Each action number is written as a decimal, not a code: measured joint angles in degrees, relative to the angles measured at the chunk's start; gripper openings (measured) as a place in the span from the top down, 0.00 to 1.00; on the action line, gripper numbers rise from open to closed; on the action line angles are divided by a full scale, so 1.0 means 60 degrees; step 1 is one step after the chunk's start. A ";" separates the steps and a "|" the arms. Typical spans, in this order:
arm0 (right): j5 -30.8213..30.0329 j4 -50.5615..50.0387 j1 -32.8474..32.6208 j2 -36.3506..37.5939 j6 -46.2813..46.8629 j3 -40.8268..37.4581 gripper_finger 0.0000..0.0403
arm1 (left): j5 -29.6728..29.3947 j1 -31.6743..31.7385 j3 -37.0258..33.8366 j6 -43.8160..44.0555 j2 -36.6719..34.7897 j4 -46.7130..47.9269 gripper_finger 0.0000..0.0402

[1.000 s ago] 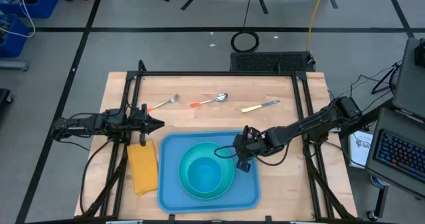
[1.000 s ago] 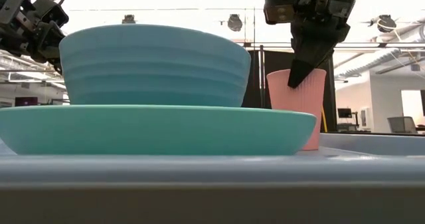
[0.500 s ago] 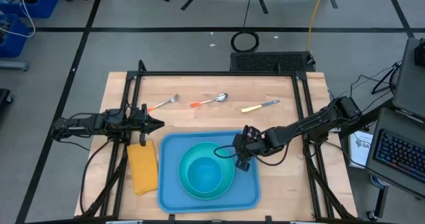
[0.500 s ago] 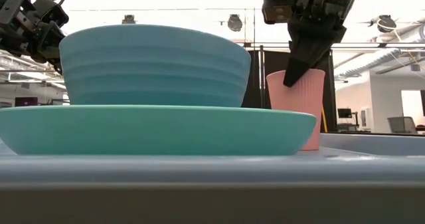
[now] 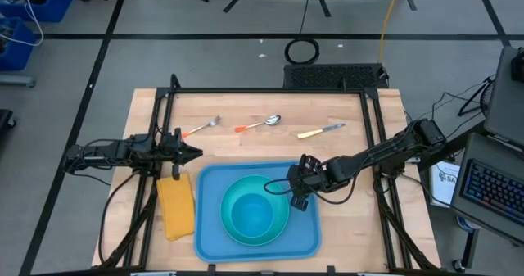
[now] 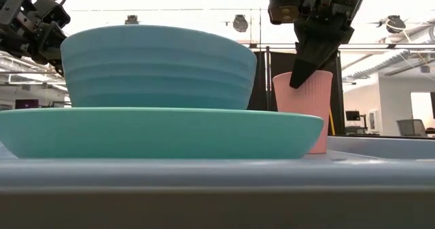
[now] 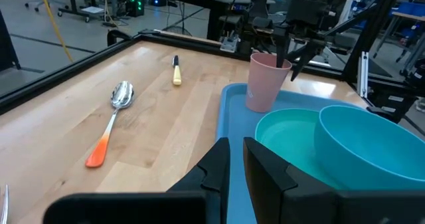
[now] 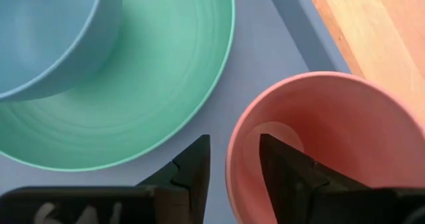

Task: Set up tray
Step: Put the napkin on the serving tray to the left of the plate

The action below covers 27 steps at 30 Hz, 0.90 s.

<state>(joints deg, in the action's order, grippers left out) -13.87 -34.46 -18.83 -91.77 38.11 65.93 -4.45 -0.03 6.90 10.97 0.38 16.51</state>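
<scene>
At the worktop's near edge, we see the blue tray (image 5: 211, 235) carrying plate, bowl and a pink cup (image 8: 319, 144) in its far right corner. Our right gripper (image 8: 234, 159) has just loosened, fingers now parted astride the cup's rim: cup delivered, we judge. Farther back, cutlery waits; the left gripper (image 7: 236, 161), fingers nearly closed and empty, hovers by the left edge.

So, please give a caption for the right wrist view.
Right hand open astride the rim of the pink cup standing on the blue tray.
</scene>
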 joint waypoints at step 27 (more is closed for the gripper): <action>-0.0827 0.1427 0.0338 0.1230 -0.1525 0.0013 0.69 | 0.0009 0.0000 0.0000 0.0327 0.0001 -0.0027 0.88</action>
<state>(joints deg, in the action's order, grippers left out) -18.83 -25.90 -16.80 -84.39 28.96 66.01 -4.40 -0.03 6.90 12.93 0.38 16.35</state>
